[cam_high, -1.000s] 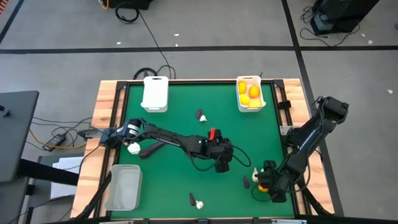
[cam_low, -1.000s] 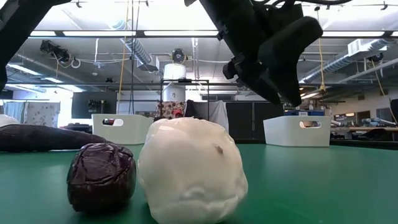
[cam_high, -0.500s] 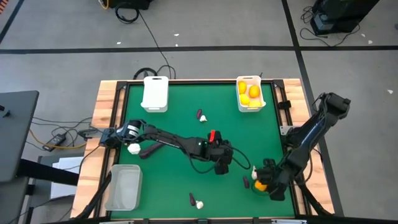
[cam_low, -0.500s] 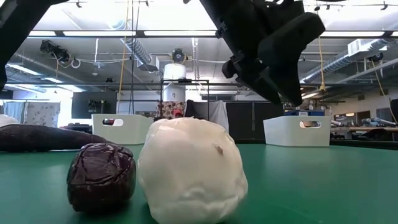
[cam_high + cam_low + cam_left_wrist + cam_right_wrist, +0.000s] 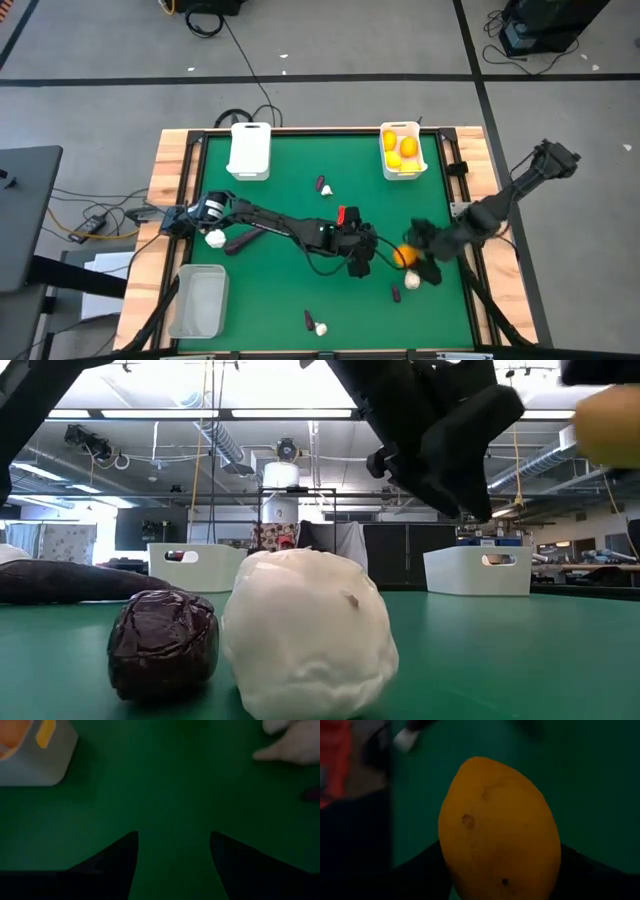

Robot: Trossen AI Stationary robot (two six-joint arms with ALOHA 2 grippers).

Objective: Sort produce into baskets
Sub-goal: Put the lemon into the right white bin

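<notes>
Fingers, right gripper point(image 5: 408, 258): closed on orange citrus fruit point(image 5: 500, 827), held above the bench point(image 5: 280, 300) near its right side.
Fingers, left gripper point(image 5: 172, 847): spread apart, nothing held, over mid-bench.
Fruit look: oval, orange-yellow skin, small dark specks.
Filled basket point(image 5: 401, 152): white, far right corner, yellow citrus inside.

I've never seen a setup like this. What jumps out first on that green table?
The right pincer grips an orange citrus fruit, lifted above the table's right side. At the far right corner, a white basket already holds yellow and orange fruits. In the low view, a white garlic bulb and a dark purple eggplant loom large, side by side.
</notes>
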